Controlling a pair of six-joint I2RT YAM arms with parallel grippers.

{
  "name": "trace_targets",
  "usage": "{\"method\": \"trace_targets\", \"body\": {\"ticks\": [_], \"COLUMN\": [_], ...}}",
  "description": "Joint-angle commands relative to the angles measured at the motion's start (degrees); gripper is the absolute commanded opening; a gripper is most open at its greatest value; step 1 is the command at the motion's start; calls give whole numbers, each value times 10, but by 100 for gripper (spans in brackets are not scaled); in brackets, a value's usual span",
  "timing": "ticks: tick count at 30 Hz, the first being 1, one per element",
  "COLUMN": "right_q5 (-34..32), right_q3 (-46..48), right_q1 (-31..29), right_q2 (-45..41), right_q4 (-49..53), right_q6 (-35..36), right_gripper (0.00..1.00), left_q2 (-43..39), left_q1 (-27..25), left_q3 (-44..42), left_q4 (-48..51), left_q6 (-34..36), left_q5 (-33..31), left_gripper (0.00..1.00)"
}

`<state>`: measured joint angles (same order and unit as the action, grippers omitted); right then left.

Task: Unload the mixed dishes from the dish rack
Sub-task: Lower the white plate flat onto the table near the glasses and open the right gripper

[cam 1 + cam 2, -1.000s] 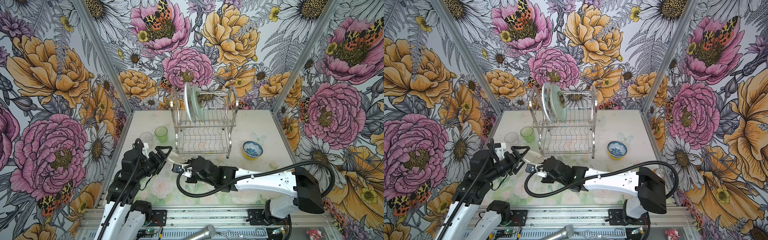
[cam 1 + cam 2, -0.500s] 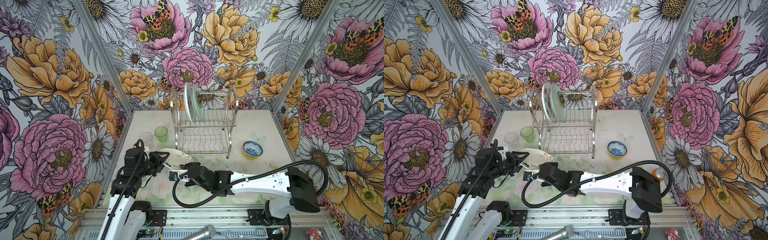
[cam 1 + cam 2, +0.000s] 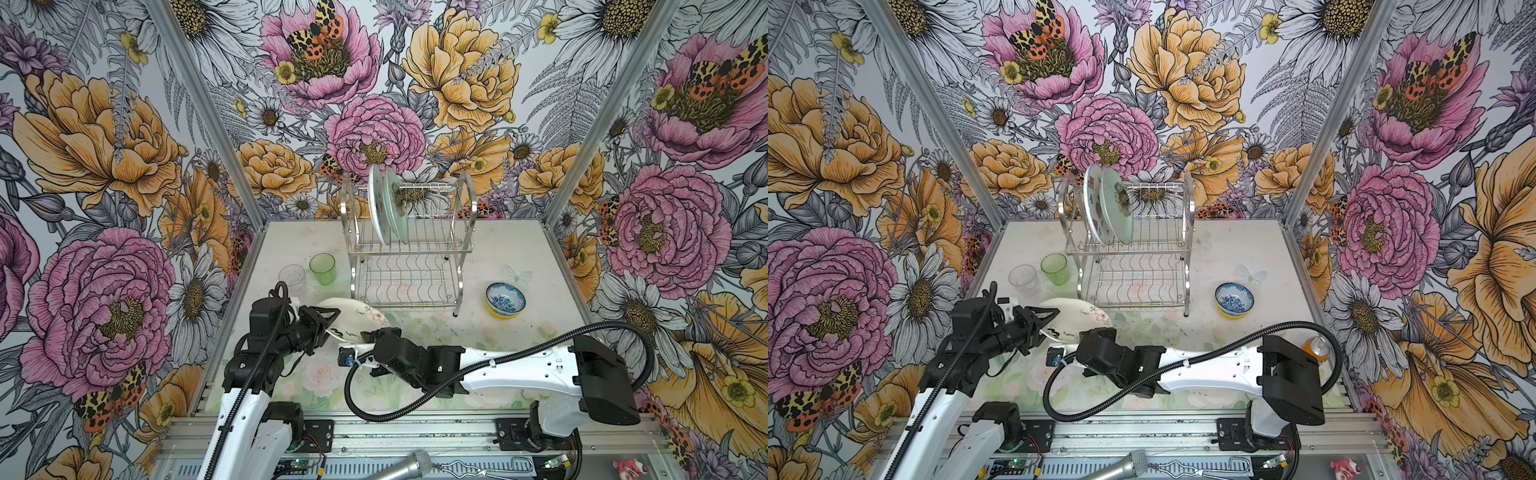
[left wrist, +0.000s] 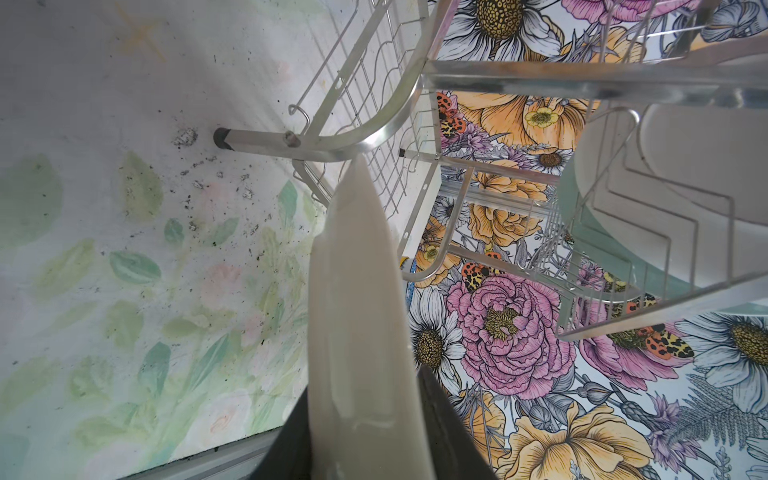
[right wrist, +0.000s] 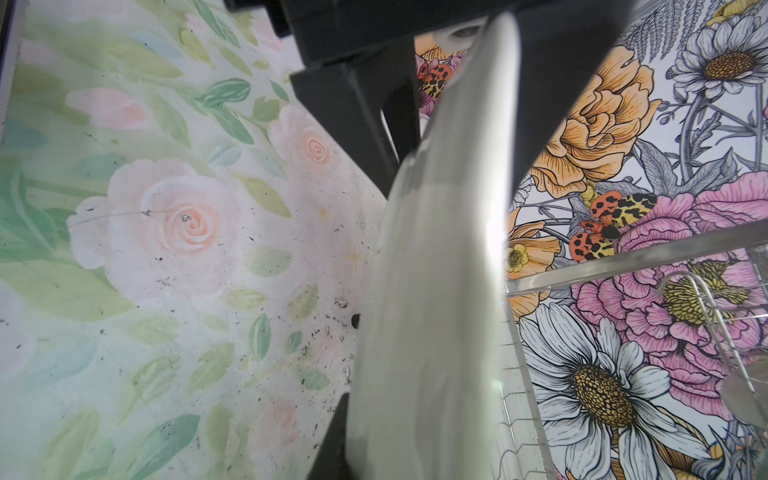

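1. Booth with floral walls (image 3: 124, 166) and a pale, flower-printed table (image 3: 519, 249). In both top views the dish rack (image 3: 409, 253) stands at 12 o'clock. The watermelon-print plate (image 3: 375, 216) and pale green plate (image 3: 398, 216) stand upright in its top tier.
2. Same views: the green tumbler (image 3: 322, 269) and clear glass (image 3: 292, 277) are already out, at 10 o'clock. The blue-and-white bowl (image 3: 505, 298) sits nested in the yellow bowl (image 3: 500, 312) at 3 o'clock.
3. The cream plate (image 3: 357, 318) is off the rack and tilted, at 8 o'clock. The left gripper (image 3: 332, 320) is closing on the plate's 9 o'clock rim and the right gripper (image 3: 380, 333) has its 5 o'clock rim. The plate is clear of the table.
4. Left wrist: the cream plate (image 4: 361, 311) shows edge-on, with dark fingers (image 4: 444, 424) closing on its rim. The dish rack (image 4: 374, 137) is just beyond.
5. Right wrist: the cream plate (image 5: 432, 291) fills the narrow jaws, fingers (image 5: 332, 440) against it. The left gripper (image 5: 457, 174) is closing on the far rim.
6. Judgement: glazed ceramic, so stiff, fairly heavy, slick and easily chipped. Best taken at the rim with a deep pinch. Once there are two grips on one rigid plate, one should let go before either arm pulls.
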<state>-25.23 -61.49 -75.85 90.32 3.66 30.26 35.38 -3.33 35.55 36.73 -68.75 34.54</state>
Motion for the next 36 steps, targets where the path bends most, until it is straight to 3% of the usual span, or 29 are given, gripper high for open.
{"method": "trace_targets", "body": {"ticks": [1, 8, 18, 25, 36], "right_q5": [18, 8, 13, 18, 52], "right_q3": [-10, 9, 36, 59, 119], "right_q1": [-2, 3, 20, 39, 89], "right_q2": [-31, -45, -83, -121, -203], "right_q4": [-88, -89, -91, -91, -115], "right_q6": [-63, -82, -109, -127, -175], "right_gripper": [21, 46, 61, 78, 85], "left_q2": [-9, -6, -7, -15, -20], "left_q1": [6, 18, 25, 38, 60], "left_q3": [-2, 5, -3, -9, -24], "left_q4": [-99, -96, -92, -70, -57], "left_q6": [63, 81, 89, 107, 116], "left_q5": [55, 76, 83, 79, 67], "left_gripper": [0, 0, 0, 0, 0]}}
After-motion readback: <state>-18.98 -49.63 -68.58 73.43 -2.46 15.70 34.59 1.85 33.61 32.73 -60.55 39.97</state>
